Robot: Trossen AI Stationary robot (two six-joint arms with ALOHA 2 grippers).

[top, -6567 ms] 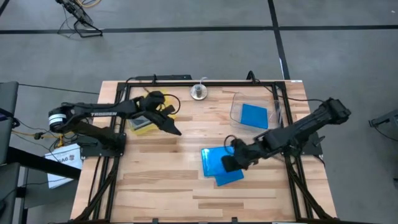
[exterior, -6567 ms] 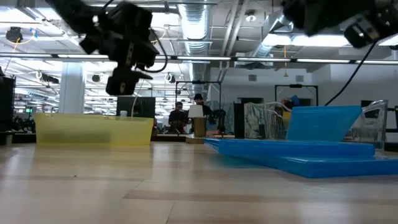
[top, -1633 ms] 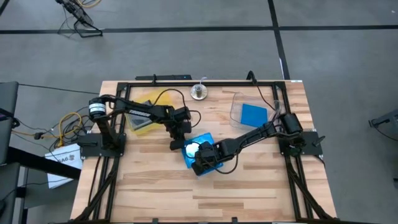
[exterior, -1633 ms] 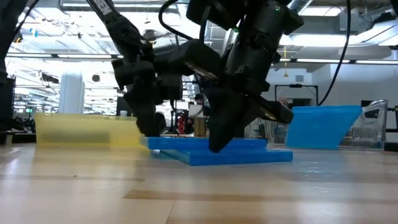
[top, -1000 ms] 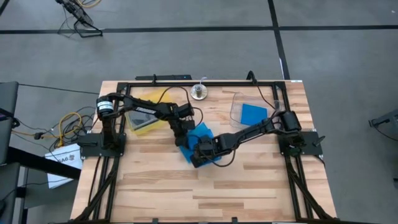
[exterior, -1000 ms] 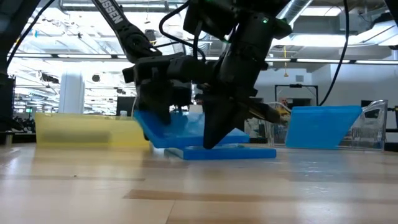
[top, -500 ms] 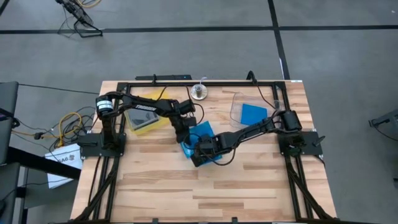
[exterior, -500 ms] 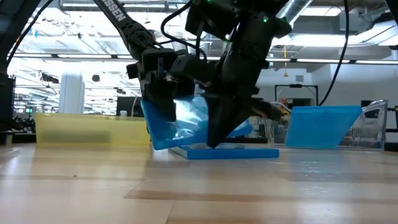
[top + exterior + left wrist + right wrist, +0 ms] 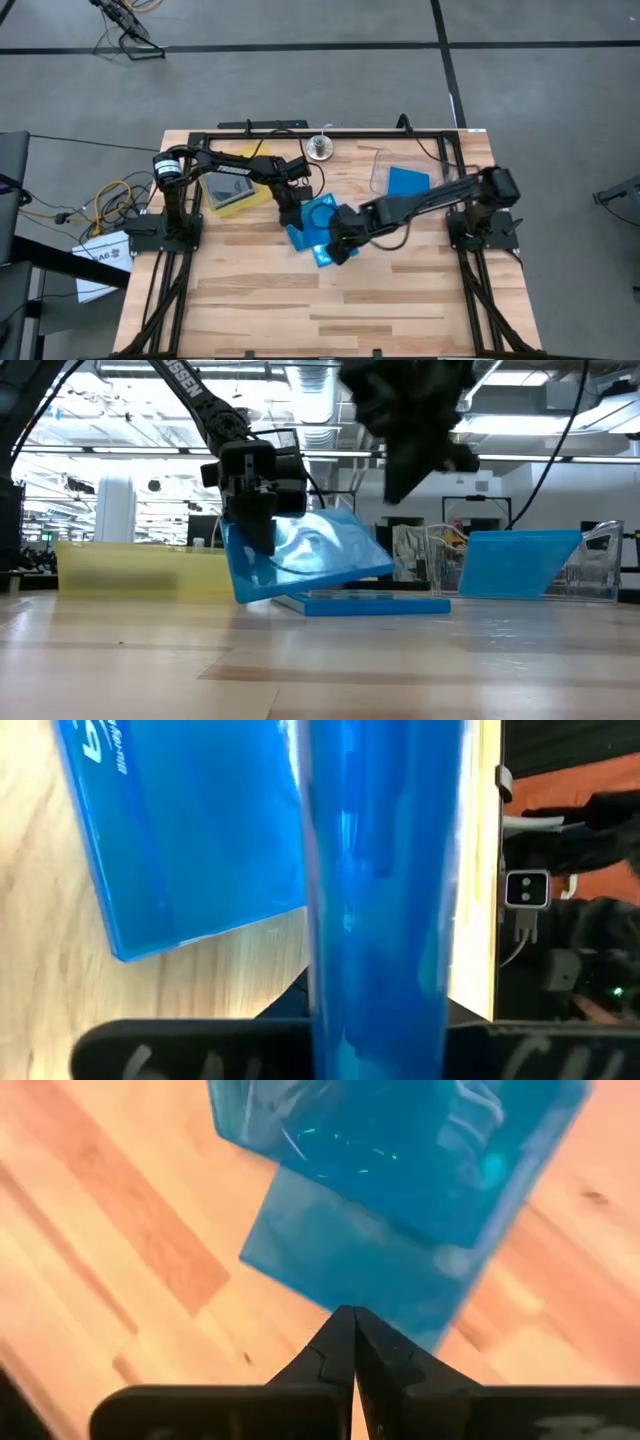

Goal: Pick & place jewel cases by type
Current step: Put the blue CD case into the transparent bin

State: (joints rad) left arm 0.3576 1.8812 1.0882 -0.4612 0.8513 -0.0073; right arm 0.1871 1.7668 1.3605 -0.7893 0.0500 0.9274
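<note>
Mid-table, a blue jewel case (image 9: 305, 555) hangs tilted, one edge pinched between the closed fingers of the left gripper (image 9: 262, 532). Its low corner sits just left of a second blue case (image 9: 365, 604) lying flat on the wood. Right gripper (image 9: 338, 248) is raised above the near side of the flat case, fingers (image 9: 350, 1350) pressed together, holding nothing. A third blue case (image 9: 408, 186) leans inside the clear bin (image 9: 378, 172) far right; yellow tray (image 9: 150, 568) far left.

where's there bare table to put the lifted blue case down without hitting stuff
Free: the whole front strip of the table, nearer than the flat blue case. Crowded: the middle, where the left gripper holds the lifted blue case beside the right gripper; the yellow tray; the clear bin.
</note>
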